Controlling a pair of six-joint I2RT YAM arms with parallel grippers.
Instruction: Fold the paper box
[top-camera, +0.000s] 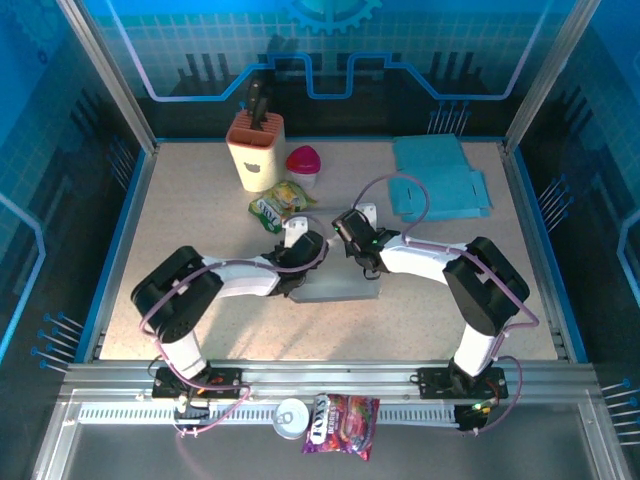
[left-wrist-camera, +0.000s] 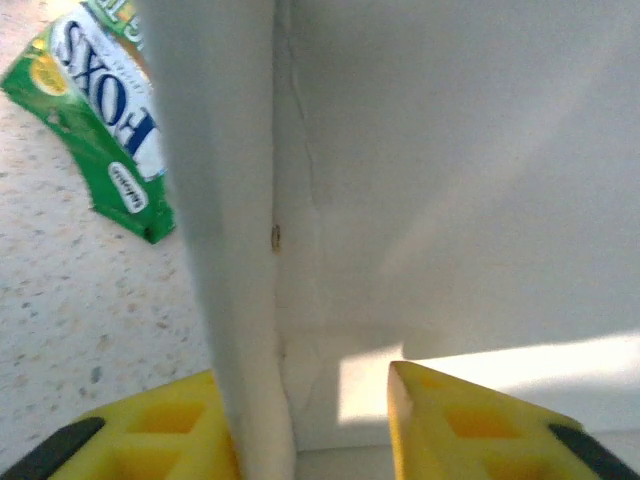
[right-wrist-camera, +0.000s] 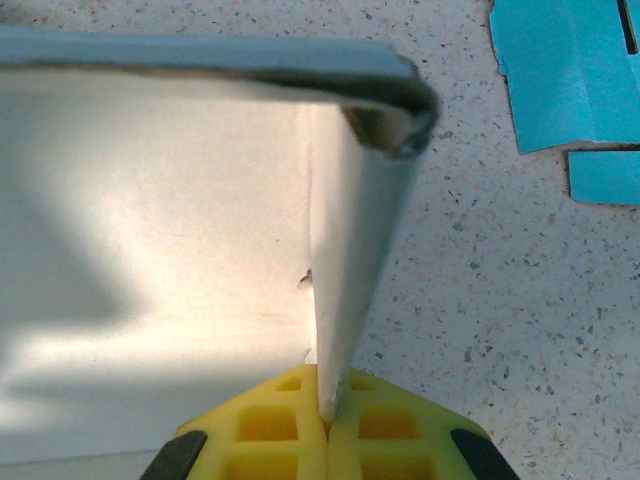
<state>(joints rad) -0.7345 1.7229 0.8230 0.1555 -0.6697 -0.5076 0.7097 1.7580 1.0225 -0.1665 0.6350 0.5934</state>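
1. The grey, smooth paper box (top-camera: 340, 288) sits mid-frame on the speckled table (top-camera: 200, 200).
2. Left gripper (left-wrist-camera: 310, 400): yellow fingers (left-wrist-camera: 470, 430) spread, straddling an upright box wall.
3. Right gripper (right-wrist-camera: 328, 415) pinches a thin wall's edge.

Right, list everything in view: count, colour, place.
paper box: one, white-grey, table centre, between both end effectors
knife block: one, cream-orange, far left
lidded cup: one, red, beside knife block
snack packet: one, green, behind paper box
card sheets: stack, blue, far right
tin can: one, silver, near rail
candy bag: one, purple-red, beside tin can
table: one, speckled beige, under paper box
left end effector: one, yellow fingers, open astride a box wall
right end effector: one, yellow fingers, shut on a box wall
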